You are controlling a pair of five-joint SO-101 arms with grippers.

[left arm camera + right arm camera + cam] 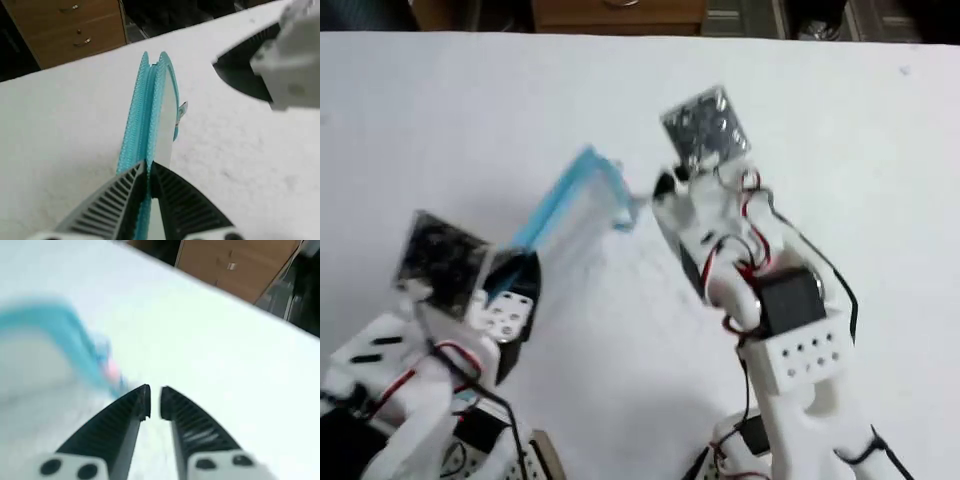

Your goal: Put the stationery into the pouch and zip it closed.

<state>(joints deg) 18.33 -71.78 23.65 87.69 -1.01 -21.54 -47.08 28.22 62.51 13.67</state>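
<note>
One pouch [150,107]: light, floppy, probably slick.
Left gripper [149,169]: clamped on its zip edge.
Right gripper [151,401]: narrow gap, empty, near pull [112,372].
Grab: that tiny pull.

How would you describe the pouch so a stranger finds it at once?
On the white table, find the left claw; it pinches one end of the pouch. Nothing else there is light blue: a slim, pale-sided pouch with a zipper along its edge.
</note>
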